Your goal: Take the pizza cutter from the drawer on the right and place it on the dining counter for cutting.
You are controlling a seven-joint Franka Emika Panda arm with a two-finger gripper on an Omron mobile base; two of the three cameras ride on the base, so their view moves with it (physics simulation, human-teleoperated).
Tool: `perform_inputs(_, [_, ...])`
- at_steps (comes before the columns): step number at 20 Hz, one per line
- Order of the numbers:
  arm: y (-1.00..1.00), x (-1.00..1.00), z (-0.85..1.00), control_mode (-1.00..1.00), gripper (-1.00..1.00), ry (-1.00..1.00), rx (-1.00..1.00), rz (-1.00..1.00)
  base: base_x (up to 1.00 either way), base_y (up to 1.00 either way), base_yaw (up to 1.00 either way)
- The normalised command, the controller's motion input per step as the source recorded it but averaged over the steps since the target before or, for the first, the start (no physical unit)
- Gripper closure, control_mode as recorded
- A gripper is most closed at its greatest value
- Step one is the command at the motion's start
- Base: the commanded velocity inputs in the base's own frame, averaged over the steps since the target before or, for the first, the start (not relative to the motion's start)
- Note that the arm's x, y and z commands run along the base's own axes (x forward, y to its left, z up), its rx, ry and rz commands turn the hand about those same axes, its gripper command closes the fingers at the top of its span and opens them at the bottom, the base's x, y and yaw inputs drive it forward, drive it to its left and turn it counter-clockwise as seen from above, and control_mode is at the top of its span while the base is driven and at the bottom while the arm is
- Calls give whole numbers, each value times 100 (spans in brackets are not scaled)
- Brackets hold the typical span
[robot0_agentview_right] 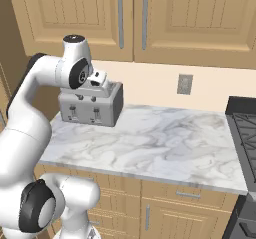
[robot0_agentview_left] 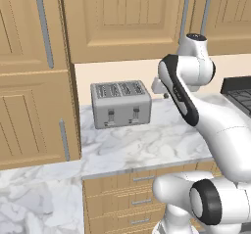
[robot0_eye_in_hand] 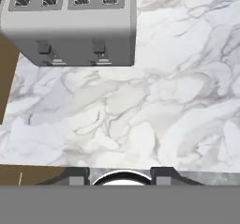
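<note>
My gripper (robot0_eye_in_hand: pixel 120 177) hangs above the marble worktop (robot0_eye_in_hand: pixel 154 106), pointing down at it. Its two dark fingertips (robot0_eye_in_hand: pixel 78 176) stand apart with nothing between them. The white hand (robot0_agentview_right: pixel 98 79) sits high in front of the toaster, with the arm folded back on itself. The pizza cutter is out of view, and the drawer on the right is closed. A second marble surface (robot0_agentview_left: pixel 29 201) lies at the lower left of the left base view. I cannot tell whether it is the dining counter.
A silver four-slot toaster (robot0_agentview_left: pixel 120 103) stands at the back left of the worktop, near the tall oak cabinet (robot0_agentview_left: pixel 34 105). Narrow drawers with silver bar handles (robot0_agentview_left: pixel 142 179) sit under the worktop. A dark stove (robot0_agentview_right: pixel 245 128) borders it on the right. A wall outlet (robot0_agentview_right: pixel 184 84) is behind.
</note>
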Motion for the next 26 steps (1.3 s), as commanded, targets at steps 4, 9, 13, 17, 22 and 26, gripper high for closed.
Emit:
perform_inputs(4, [-36,-3,-2,-100,-100,0,4,0,0,0,0])
perform_inputs(9, [-89,-26,0,-100,-100,0,17,-13,0,0,0])
perform_inputs(13, [-76,-19,-1,-100,-100,3,18,-24,0,0,0])
perform_inputs(17, [-76,-17,-8,-100,-100,10,17,-30,0,0,0])
perform_inputs(22, [-76,-26,-17,-100,-100,6,22,-29,0,0,0])
perform_inputs(26, [-60,-29,-35,-100,-100,1,20,-27,0,0,0])
